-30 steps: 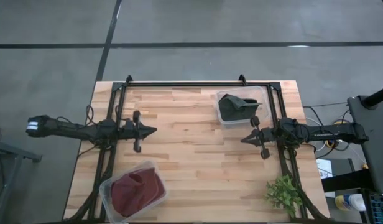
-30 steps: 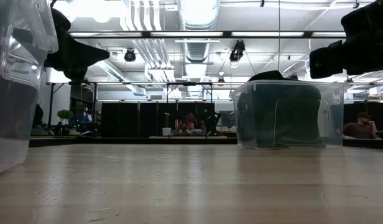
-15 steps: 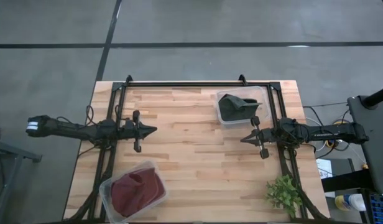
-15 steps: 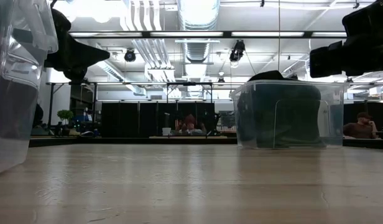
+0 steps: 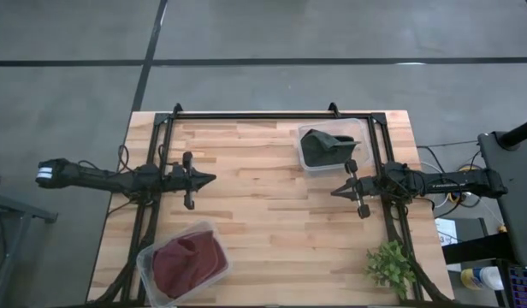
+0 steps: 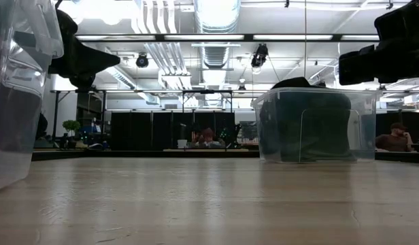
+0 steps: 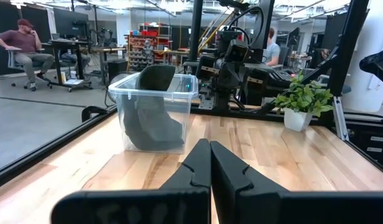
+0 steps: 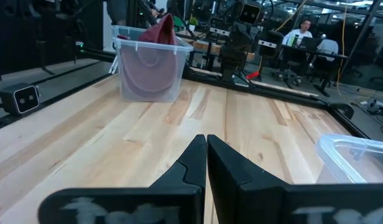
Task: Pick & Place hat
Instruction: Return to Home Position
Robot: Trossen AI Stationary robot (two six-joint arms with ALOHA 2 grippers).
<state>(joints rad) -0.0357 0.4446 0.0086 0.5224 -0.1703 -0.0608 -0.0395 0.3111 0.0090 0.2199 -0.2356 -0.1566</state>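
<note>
Pale wood planks make up the table (image 5: 263,214), which fills the centre of the high view and carries a black frame along its edges. Two clear plastic bins stand on it, well apart. The bottom transparent bin (image 5: 146,261) sits at the lower left of the frame and holds the dark red cap (image 5: 188,261). The top transparent bin (image 5: 363,137) sits at the upper right and holds the gray cap (image 5: 323,147). In the wrist views each cap rises a little above its bin's rim. No cap lies loose on the boards, so the sorting appears complete. The left gripper (image 5: 210,180) hangs over the left middle of the table, clear of both bins, its jaws closed together on nothing. The right gripper (image 5: 336,192) hangs at the right middle, just below the top bin, its jaws likewise pressed together and empty. A small green plant (image 5: 390,265) stands at the lower right corner. Judgement on handling: the caps look light and soft, with crowns that would collapse under a pinch. The brim is likely the stiffer part and the surer place to grip, though a fold of crown cloth should also hold. Breakage risk appears nil.
</note>
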